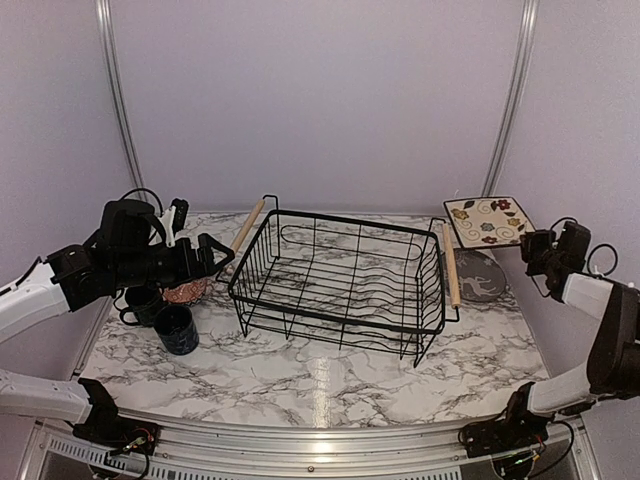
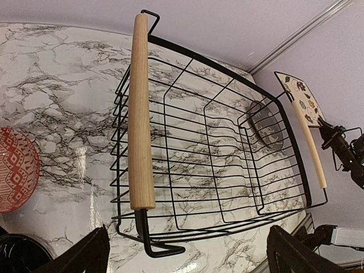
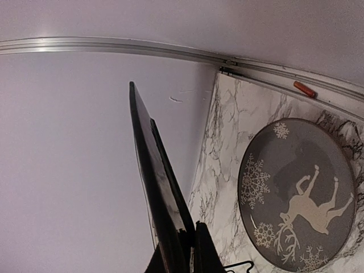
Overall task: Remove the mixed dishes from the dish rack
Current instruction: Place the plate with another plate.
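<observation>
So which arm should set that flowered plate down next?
Right: the right gripper is shut on the flowered plate, held up near the grey plate. The left gripper is open, across the rack by the mugs.

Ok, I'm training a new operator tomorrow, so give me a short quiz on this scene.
1. True or false: a dish sits inside the dish rack.
2. What does the right claw grip? A) a spoon B) the square floral plate C) a glass
3. On which arm's side of the rack does the grey plate lie?

Key: 1 false, the rack is empty. 2 B, held by its edge off the table. 3 the right arm's side, flat on the table.
</observation>
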Available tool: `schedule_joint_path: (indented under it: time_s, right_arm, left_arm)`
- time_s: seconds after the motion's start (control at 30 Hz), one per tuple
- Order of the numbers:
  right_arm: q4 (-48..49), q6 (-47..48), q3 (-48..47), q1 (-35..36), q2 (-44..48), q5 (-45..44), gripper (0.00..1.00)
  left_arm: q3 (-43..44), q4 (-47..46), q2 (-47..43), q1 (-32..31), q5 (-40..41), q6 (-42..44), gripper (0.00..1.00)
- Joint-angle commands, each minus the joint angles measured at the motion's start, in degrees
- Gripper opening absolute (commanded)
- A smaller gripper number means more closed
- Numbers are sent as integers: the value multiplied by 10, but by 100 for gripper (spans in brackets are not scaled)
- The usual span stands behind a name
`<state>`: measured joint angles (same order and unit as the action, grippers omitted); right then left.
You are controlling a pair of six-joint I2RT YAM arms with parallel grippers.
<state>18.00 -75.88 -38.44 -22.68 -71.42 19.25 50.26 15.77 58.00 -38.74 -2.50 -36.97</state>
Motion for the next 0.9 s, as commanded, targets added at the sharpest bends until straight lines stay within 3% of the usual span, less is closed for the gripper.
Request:
schedule_joint_path:
  time_s: [0.0, 0.57, 0.87]
  right_arm:
    - [96, 15, -12, -4, 30, -9, 0]
    - [210, 26, 67, -4, -72, 40, 0]
    - [244, 55, 79, -4, -126, 64, 0]
  left_arm:
    - [-2, 12, -7, -3, 7, 7, 99]
    - [2, 4, -4, -3, 9, -10, 99]
    - [-28, -55, 3, -3, 12, -39, 99]
